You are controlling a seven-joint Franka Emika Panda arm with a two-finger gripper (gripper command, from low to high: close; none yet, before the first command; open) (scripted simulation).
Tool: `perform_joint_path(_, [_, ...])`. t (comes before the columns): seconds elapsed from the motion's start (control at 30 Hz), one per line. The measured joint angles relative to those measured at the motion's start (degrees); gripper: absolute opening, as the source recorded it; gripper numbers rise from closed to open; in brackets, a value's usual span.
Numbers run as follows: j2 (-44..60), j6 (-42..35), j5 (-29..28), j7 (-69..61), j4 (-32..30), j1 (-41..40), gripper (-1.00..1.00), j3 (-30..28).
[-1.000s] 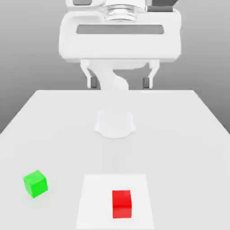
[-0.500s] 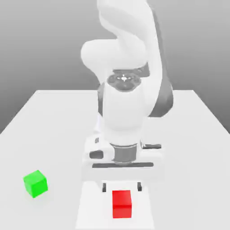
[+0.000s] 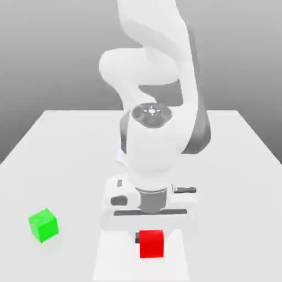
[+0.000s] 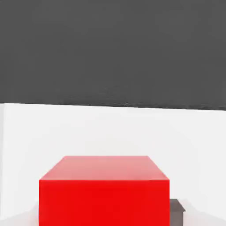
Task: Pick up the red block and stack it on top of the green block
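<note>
The red block is near the table's front edge, directly under my hand. My gripper has come down over it and is shut on it; one dark fingertip presses against the block's side on the exterior view's left. In the hand view the red block sits very close, with a grey fingertip beside it. The green block rests on the table well off to the exterior view's left, apart from the arm.
The white table stretches back to the arm's base, which the arm itself hides. A slightly brighter white rectangle lies on the table under the red block. The arm's bulk stands over the table's middle.
The hand dropped from high above the table down onto the red block and its fingers closed on it. The red block now sits slightly higher in the exterior view. The green block has not moved.
</note>
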Motion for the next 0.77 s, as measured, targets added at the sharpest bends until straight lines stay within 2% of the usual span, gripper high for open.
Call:
perform_joint_path(0.47, [-7.7,-5.0,0.6,-15.9,-2.7,-24.1,-1.00,-11.7])
perform_joint_path(0.63, [0.8,3.0,4.5,-19.5,-2.4,-25.3,-1.00,-9.5])
perform_joint_path(0.67, [2.2,4.4,5.1,-20.0,-2.3,-25.6,1.00,-9.0])
perform_joint_path(0.77, [2.2,4.4,5.1,-20.0,-2.3,-25.6,1.00,-9.0])
